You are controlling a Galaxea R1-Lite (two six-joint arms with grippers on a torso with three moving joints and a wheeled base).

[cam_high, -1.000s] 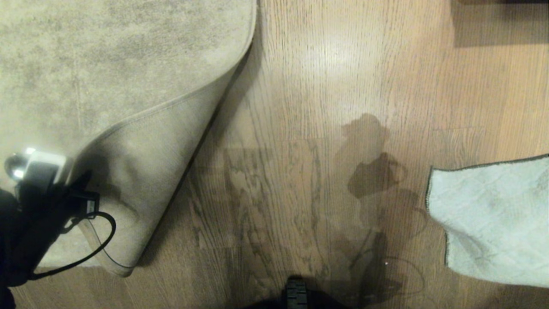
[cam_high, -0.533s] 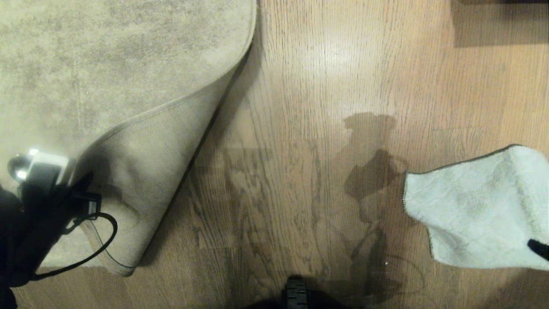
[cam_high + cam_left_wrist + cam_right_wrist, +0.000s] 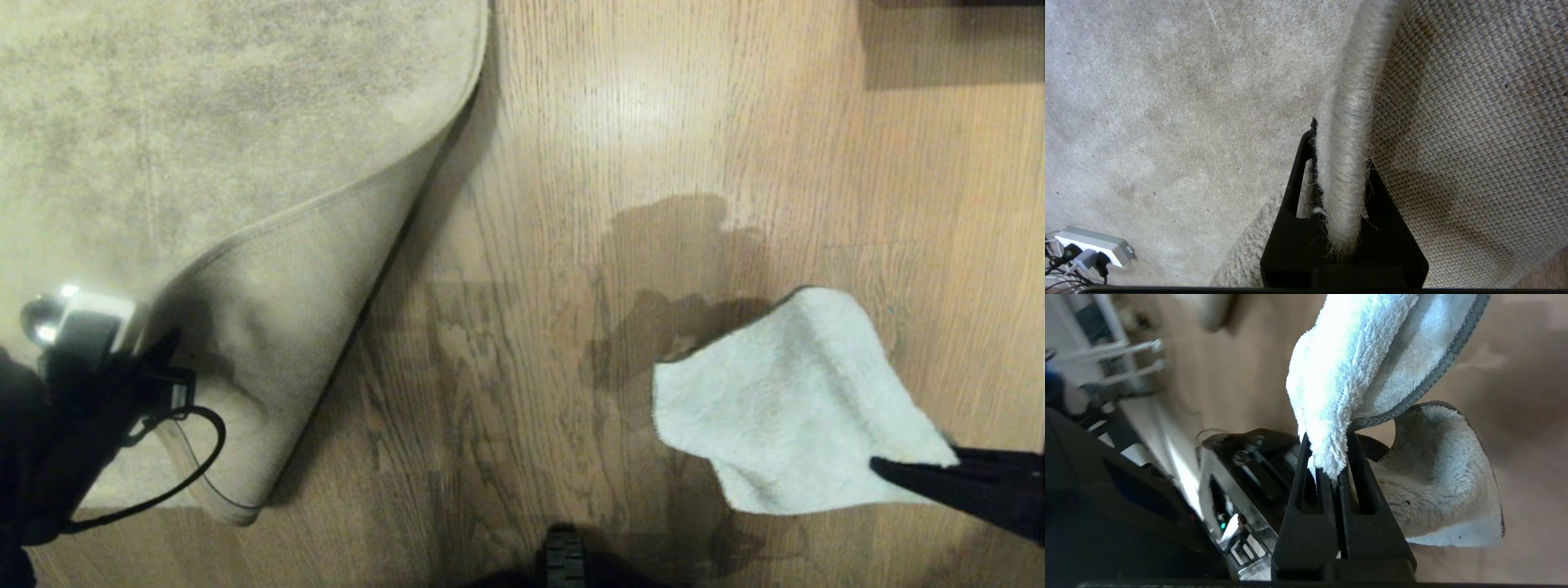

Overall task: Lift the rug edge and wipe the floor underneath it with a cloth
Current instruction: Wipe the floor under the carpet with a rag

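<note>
Two arms are in view over the floor [image 3: 571, 147], light wood-grain planks filling the centre and right. The rug occupies the far left; its near-right corner is folded back, pale woven underside up. The rug edge [image 3: 1349, 134] is pinched in the left hand [image 3: 1341, 179], clenched on the bound border at the near left. The cloth [image 3: 784, 400], pale blue-green with dark edging, hangs at the near right above its shadow on the planks. The right hand [image 3: 1331, 457] is clamped on one fold of it. A white power strip [image 3: 1094, 246] lies on the rug.
</note>
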